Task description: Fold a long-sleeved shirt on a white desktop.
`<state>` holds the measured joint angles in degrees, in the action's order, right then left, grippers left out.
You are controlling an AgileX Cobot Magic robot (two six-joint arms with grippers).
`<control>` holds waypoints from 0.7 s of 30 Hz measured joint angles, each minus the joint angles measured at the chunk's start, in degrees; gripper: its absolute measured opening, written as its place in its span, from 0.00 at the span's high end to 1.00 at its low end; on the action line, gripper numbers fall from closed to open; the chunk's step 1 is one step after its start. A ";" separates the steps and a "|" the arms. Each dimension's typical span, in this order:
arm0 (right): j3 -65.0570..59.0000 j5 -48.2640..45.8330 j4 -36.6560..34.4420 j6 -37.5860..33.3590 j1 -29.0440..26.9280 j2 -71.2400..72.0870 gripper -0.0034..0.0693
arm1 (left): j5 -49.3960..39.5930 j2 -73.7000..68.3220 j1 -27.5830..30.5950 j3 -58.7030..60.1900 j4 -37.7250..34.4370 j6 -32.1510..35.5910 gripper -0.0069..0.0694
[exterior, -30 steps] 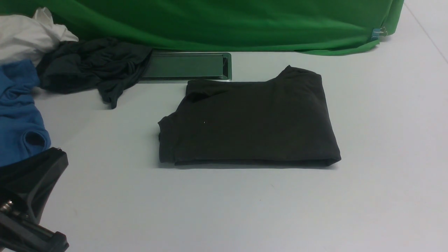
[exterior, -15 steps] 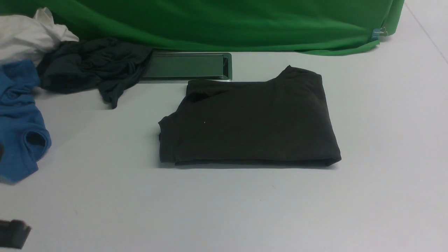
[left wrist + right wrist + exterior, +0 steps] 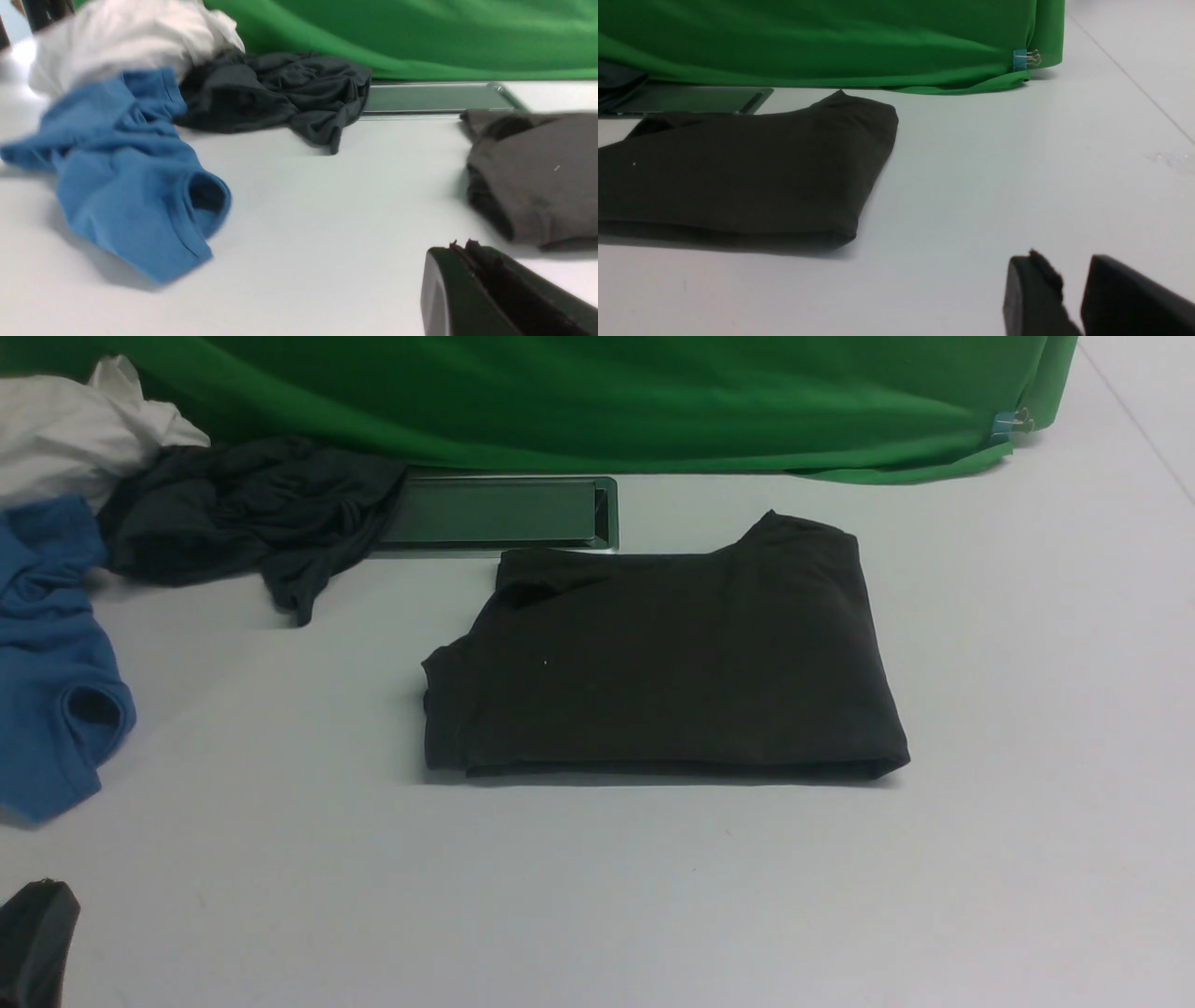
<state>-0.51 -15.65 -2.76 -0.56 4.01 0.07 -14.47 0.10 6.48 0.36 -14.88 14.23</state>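
The shirt (image 3: 667,653) lies folded into a flat dark rectangle at the middle of the front view, on the white counter (image 3: 597,896). Its far left corner is just beside the grey hatch (image 3: 495,511), which sits in front of the green cloth (image 3: 597,392) across the top of the frame.

At the upper left a dark grey garment (image 3: 233,513) lies crumpled against a white one (image 3: 75,429), with a blue garment (image 3: 51,663) below them at the left edge.

The left hand (image 3: 460,280) shows at the lower right of its wrist view, its fingers pressed together and holding nothing, apart from the shirt. The right hand (image 3: 1071,289) appears at the bottom right of its wrist view, fingers (image 3: 1029,294) slightly spread with a gap between them, empty, well apart from the shirt's right fold.
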 joint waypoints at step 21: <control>0.00 0.00 0.00 0.00 0.00 0.00 0.64 | 0.05 0.04 0.00 0.00 1.53 -0.68 0.89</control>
<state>-0.51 -15.65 -2.76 -0.56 4.01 0.07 -14.42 0.14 6.48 0.36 -13.36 13.55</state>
